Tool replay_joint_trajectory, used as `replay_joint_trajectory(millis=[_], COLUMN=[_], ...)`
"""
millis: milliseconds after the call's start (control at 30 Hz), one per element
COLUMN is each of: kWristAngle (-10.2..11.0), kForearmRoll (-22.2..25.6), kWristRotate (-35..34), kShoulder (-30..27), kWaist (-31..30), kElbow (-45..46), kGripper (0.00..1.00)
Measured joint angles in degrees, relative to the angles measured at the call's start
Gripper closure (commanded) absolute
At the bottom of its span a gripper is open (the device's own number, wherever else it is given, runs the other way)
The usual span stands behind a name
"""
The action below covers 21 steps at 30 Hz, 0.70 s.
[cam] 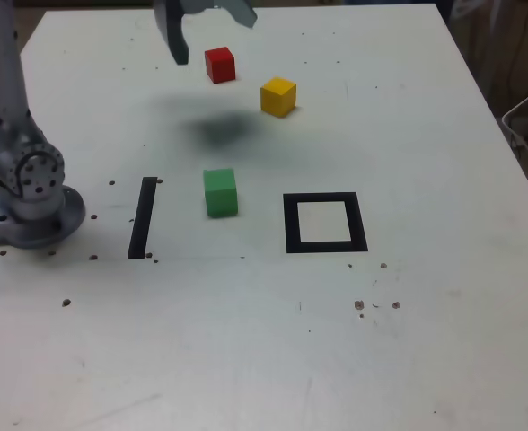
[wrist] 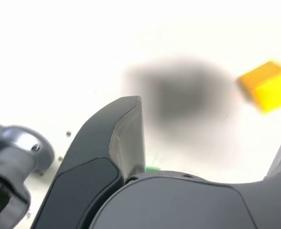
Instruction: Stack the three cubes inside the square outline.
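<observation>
Outside wrist view: red cube (cam: 220, 65)

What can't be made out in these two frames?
- Gripper: exterior view, top edge cuts off its upper part; jaws stand open, empty.
- Red cube: absent from wrist view.
- Green cube: wrist view shows only a sliver behind the gripper body.
- Yellow cube: blurred in wrist view.
- Square outline: outside wrist view.

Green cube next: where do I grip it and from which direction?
Come straight down on the green cube and pinch two opposite side faces. It sits flat on the table, apart from the other cubes, the square outline and the tape strip. The gripper is open and empty.
</observation>
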Motion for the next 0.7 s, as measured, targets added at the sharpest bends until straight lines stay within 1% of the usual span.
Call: replay_joint_trajectory(millis=[133,300,633,700], kWristAngle=[0.2,1.6,3.6,4.3], kForearmRoll=[1.0,2.7,3.5,3.5], kWristRotate=[2.0,2.6,3.5,3.5], kShoulder=[4.0,8.2,17.9,19.3], kWaist=[5.2,8.0,9.6,9.6], kElbow=[-4.5,-9.5,-19.2,-20.1], kGripper=[0.0,0.0,0.0,0.0])
